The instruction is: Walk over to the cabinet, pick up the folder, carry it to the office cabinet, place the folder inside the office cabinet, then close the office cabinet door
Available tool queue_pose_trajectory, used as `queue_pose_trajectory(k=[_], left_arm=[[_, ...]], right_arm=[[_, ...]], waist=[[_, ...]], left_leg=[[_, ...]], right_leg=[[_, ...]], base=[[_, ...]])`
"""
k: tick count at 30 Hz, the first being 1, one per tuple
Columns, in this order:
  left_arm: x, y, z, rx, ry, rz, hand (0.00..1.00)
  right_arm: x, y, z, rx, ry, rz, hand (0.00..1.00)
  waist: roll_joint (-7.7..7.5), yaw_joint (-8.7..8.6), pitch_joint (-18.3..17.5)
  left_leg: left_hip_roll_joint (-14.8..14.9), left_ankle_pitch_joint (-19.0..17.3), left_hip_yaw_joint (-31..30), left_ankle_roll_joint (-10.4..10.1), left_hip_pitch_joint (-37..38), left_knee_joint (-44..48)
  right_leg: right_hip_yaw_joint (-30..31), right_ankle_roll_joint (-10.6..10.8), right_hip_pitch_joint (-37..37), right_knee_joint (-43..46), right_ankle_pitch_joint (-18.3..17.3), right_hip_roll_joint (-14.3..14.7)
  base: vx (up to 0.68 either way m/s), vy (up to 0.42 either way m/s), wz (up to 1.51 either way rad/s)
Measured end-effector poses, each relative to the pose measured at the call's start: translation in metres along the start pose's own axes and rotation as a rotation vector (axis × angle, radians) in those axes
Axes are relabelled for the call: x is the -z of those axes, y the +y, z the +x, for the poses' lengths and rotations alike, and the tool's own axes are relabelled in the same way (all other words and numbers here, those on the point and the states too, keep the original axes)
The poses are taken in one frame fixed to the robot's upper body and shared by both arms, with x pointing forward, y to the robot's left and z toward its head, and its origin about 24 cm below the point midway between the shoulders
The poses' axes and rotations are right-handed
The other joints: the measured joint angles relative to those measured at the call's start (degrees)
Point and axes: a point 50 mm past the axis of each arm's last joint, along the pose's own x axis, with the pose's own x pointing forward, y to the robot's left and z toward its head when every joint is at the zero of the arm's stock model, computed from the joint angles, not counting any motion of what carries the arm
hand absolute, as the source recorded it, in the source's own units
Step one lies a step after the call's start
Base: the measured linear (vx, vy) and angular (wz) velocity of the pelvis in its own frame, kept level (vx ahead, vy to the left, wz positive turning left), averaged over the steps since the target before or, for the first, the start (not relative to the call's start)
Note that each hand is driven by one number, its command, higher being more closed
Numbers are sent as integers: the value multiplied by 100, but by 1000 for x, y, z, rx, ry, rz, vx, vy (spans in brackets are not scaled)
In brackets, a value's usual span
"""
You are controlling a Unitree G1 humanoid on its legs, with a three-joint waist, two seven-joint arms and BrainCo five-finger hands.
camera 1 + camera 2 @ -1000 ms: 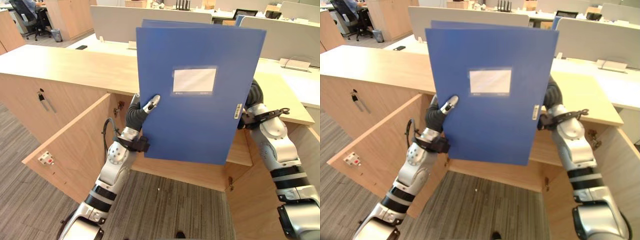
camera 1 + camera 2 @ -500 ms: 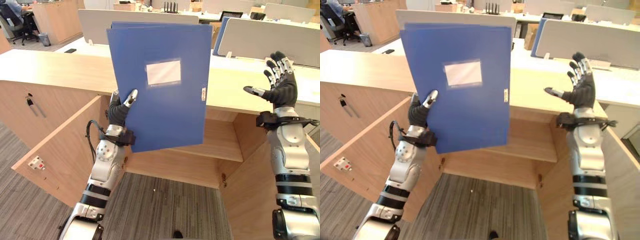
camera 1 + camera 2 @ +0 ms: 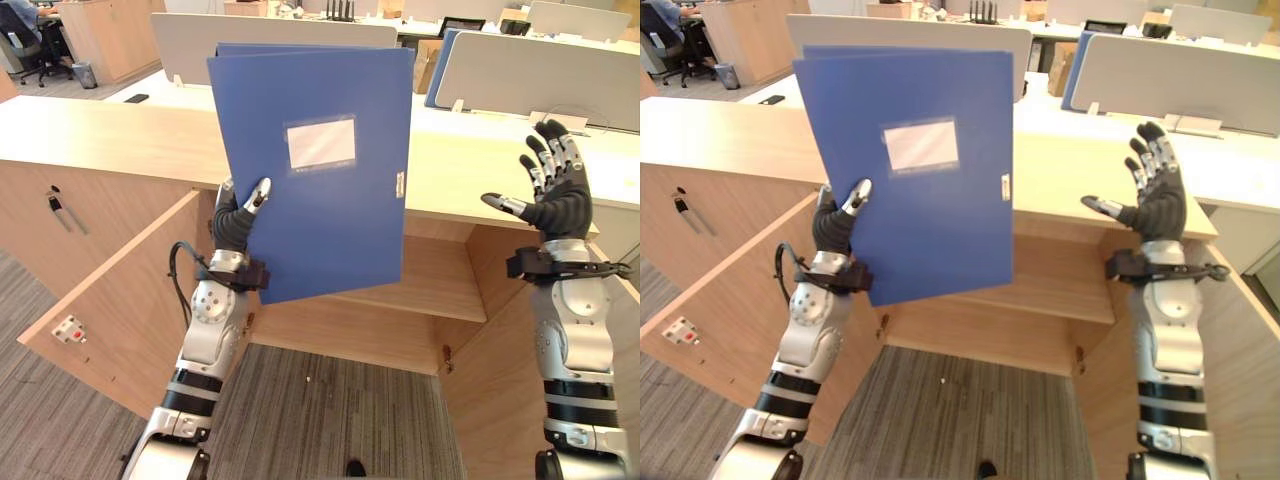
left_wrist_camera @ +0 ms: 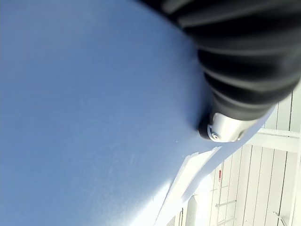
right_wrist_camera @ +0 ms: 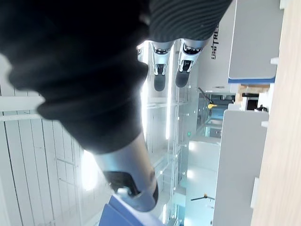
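Observation:
A blue folder (image 3: 320, 170) with a white label stands upright in front of the open wooden office cabinet (image 3: 425, 285). My left hand (image 3: 238, 222) is shut on its lower left edge, the thumb pressed on the front face; the left wrist view shows the blue cover (image 4: 94, 117) close up. My right hand (image 3: 552, 195) is raised at the right, apart from the folder, its fingers spread and holding nothing. The cabinet's inner shelf (image 3: 1050, 285) shows behind the folder's lower right corner.
The cabinet's left door (image 3: 130, 300) swings out towards me at the lower left, and the right door (image 3: 1230, 380) stands open beside my right arm. The cabinet's wooden top (image 3: 110, 135) runs across. Grey desk partitions (image 3: 540, 75) stand beyond. Grey carpet (image 3: 320, 420) lies below.
My right hand has let go of the folder and moved out to the right, fingers spread. The left hand alone now holds the folder, shifted left. The camera has also moved.

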Motion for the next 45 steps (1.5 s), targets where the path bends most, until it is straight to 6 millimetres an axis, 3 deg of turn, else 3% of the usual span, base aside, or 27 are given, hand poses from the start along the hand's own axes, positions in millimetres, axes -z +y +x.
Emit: queue_pose_trajectory(k=[11,21,41,42,45], left_arm=[[4,-21,2,47,8,-67,100],[-3,-42,8,124,-16,-167,100],[-10,-45,13,153,-35,-225,100],[-10,-44,12,156,-31,-247,100],[-10,-42,12,155,-23,-290,100]], right_arm=[[12,44,0,-204,50,182,0],[6,53,19,-234,31,233,0],[-1,73,49,-391,74,209,0],[-2,73,52,-407,79,199,100],[-7,74,56,-444,93,180,100]], waist=[[8,37,-10],[20,128,-57],[33,195,-66],[33,195,-66],[33,203,-66]], left_leg=[[1,4,-11,5,19,-2],[-12,22,-42,25,10,-2],[-12,95,-191,42,-76,-2],[-12,95,-190,42,-75,-2],[-12,95,-187,42,-76,-1]], right_leg=[[-5,-5,3,44,-7,-1],[-28,-28,6,35,-21,-19],[-159,-21,2,56,3,-31],[-159,-27,-1,49,-3,-31],[-158,-43,-4,41,-12,-32]], base=[[0,0,0],[0,0,0],[-3,2,4],[0,0,0],[0,0,0]])
